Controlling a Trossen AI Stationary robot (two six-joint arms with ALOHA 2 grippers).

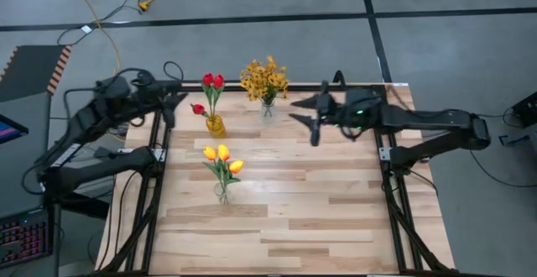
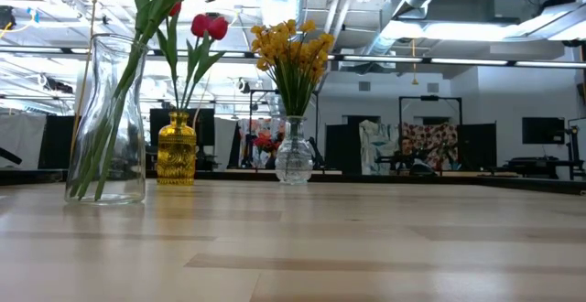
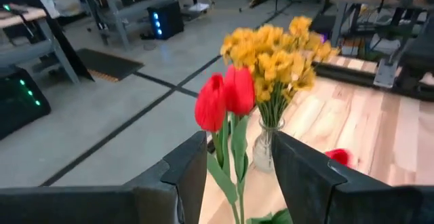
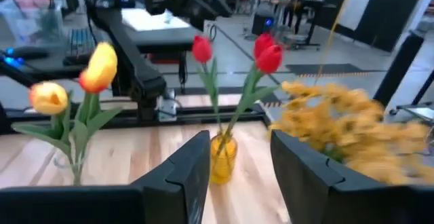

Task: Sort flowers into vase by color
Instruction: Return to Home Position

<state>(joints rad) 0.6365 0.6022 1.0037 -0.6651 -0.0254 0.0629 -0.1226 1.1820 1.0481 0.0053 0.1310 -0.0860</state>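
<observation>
Orange-tulip vase (image 2: 124, 156) mid-table, left end effector (image 1: 176, 105), right end effector (image 1: 304, 113) near far edge

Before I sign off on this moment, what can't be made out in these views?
Low view: the near clear vase shows stems only; its blossoms are cut off by the top edge.
Left wrist view: the yellow vase is hidden below the left end effector; one red tulip is half behind a finger.
Right wrist view: the mustard flowers are blurred; their small vase is hidden behind the right end effector.
</observation>
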